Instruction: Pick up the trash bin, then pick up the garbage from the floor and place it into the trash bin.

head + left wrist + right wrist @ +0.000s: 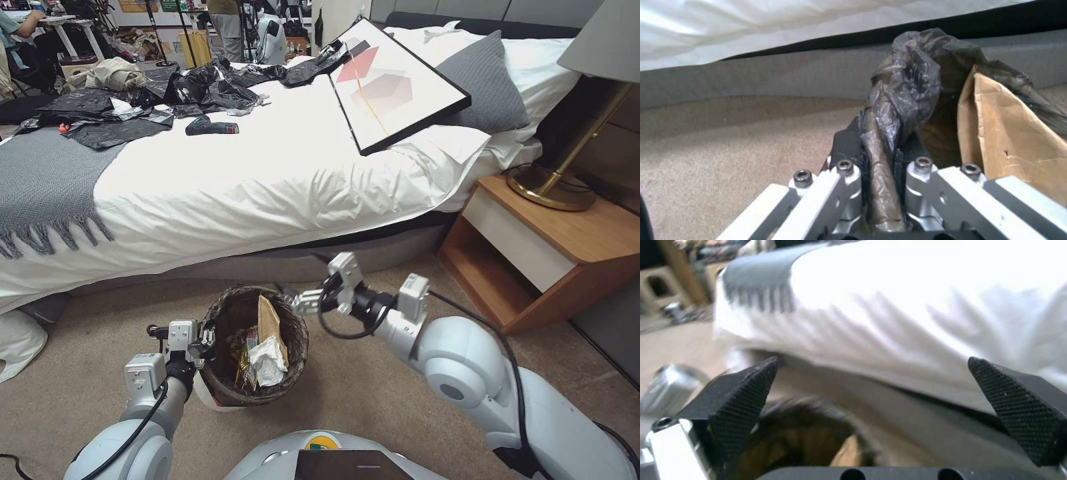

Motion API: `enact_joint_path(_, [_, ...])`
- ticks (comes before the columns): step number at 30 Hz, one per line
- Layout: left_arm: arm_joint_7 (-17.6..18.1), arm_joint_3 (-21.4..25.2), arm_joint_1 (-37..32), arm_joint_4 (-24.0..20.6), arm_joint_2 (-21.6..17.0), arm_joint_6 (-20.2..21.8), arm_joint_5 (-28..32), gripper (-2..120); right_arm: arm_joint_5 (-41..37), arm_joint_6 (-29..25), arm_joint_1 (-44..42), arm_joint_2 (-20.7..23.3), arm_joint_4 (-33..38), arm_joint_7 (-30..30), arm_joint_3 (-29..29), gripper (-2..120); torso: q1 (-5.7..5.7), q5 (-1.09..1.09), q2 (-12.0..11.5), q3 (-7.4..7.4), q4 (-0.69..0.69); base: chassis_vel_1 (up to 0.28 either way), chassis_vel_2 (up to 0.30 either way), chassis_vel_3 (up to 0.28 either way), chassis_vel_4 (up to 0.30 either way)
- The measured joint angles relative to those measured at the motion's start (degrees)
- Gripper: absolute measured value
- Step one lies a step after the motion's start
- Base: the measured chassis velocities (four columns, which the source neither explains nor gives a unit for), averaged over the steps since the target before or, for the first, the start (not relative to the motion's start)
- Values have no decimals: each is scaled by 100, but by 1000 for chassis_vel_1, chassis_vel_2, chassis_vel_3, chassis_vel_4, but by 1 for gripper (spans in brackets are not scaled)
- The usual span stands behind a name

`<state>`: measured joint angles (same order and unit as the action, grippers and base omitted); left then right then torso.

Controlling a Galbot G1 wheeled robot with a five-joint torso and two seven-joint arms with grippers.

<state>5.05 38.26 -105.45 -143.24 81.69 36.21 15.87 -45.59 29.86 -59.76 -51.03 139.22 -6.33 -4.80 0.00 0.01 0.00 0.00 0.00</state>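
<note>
Clamped between the left tool's (880,186) jaws, closest to the left wrist camera, is a fold of the dark liner over the rim of the trash bin (255,347). From the head, the bin hangs at that tool (200,343) above the carpet (373,373), in front of the bed (267,180). Inside lie a brown paper bag (269,320), crumpled tissue (268,361) and yellow wrappers (241,363).

Right tool (303,303): jaws spread wide and empty (pads well apart in its own view), just beside the far rim.

Progress, as judged: bin picked up, several pieces deposited. No further litter is evident on the visible carpet, so little appears outstanding.

Only the left wrist view confirms the grip on the liner; only the head view shows the contents together.
</note>
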Motion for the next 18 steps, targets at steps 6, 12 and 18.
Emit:
enact_joint_path(6, [7, 7, 24, 0, -31, 1, 42, 7, 353, -467, -799, -118, 68, -67, -1024, 100, 0, -1, 0, 0, 2, 0, 0, 0, 0])
enact_joint_path(12, [11, 10, 61, 0, -60, 16, 100, 7, 1244, -990, -1716, -392, 25, 137, -1621, 100, 0, -1, 0, 0, -3, 0, 0, 0, 0])
enact_joint_path(18, [18, 30, 107, 0, -112, 62, 200, 7, 2547, -1776, -2711, -1157, -105, 421, -2161, 100, 0, -3, 0, 0, 0, 0, 0, 0, 0])
